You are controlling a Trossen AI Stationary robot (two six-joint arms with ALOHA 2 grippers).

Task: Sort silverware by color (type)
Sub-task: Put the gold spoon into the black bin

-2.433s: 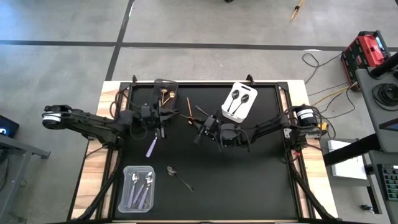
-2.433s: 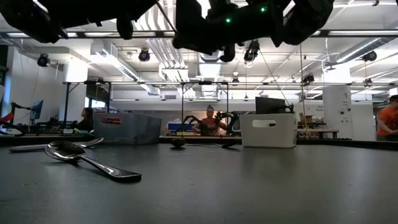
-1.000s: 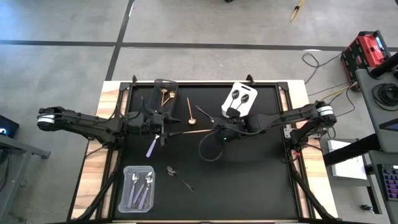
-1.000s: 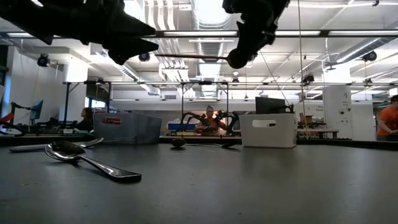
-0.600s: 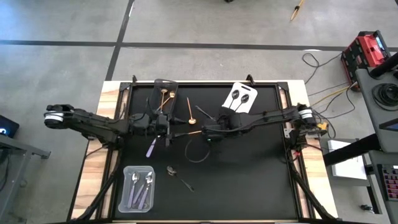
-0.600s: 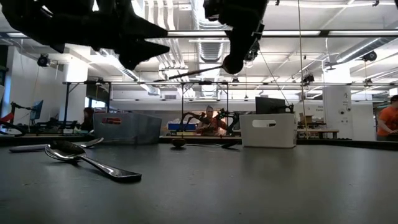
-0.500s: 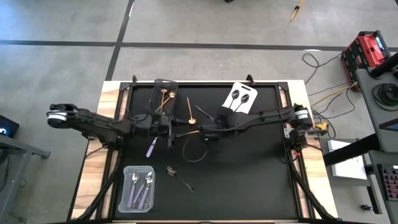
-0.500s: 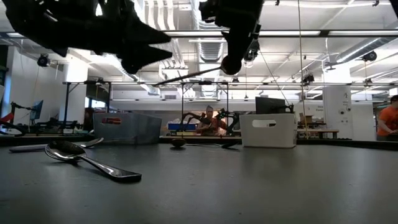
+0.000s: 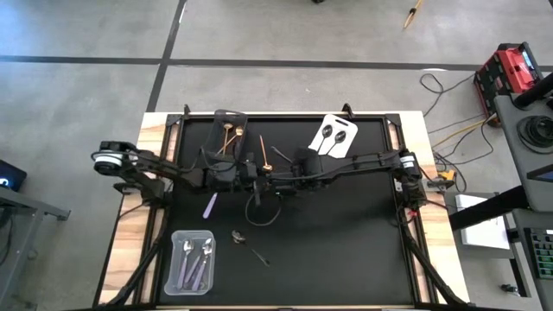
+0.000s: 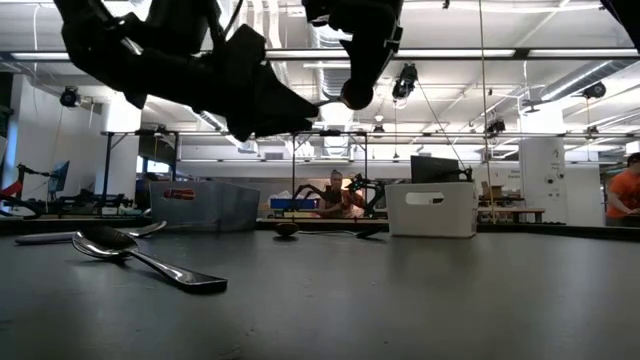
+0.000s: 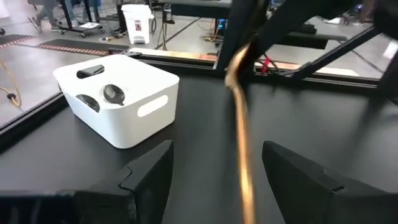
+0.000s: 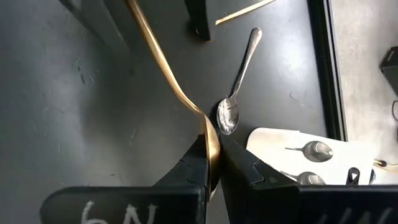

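Note:
My right gripper (image 12: pixel 212 163) is shut on a gold spoon (image 12: pixel 163 68) and holds it in the air over the middle of the table (image 9: pixel 346 233). The spoon's handle (image 11: pixel 240 130) reaches out between the open fingers of my left gripper (image 11: pixel 217 163), which stands level just left of it (image 9: pixel 256 175); I see no touch. On the table lie a lilac-handled spoon (image 9: pixel 210 205), a silver spoon (image 9: pixel 249 244), another gold spoon (image 9: pixel 262 152) and a dark one (image 9: pixel 282 156). My right gripper pinches the gold spoon at its bowl end (image 12: pixel 211 142) between its two fingers. The fingers come from above, slanting down. The spoon is lifted clear of the table, and its handle runs out from the fingers toward my left gripper.
A dark bin (image 9: pixel 229 130) with gold spoons stands at the far left, a white bin (image 9: pixel 333 138) with dark spoons at the far right of centre, and a clear bin (image 9: pixel 192 261) with lilac-handled spoons at the near left. A loose cable loop (image 9: pixel 259 210) hangs below the grippers.
My right gripper has carried the gold spoon toward the table's left and tipped further down. My left gripper has gone toward the table's right and lower, staying open, so that the spoon's handle now lies between its fingers.

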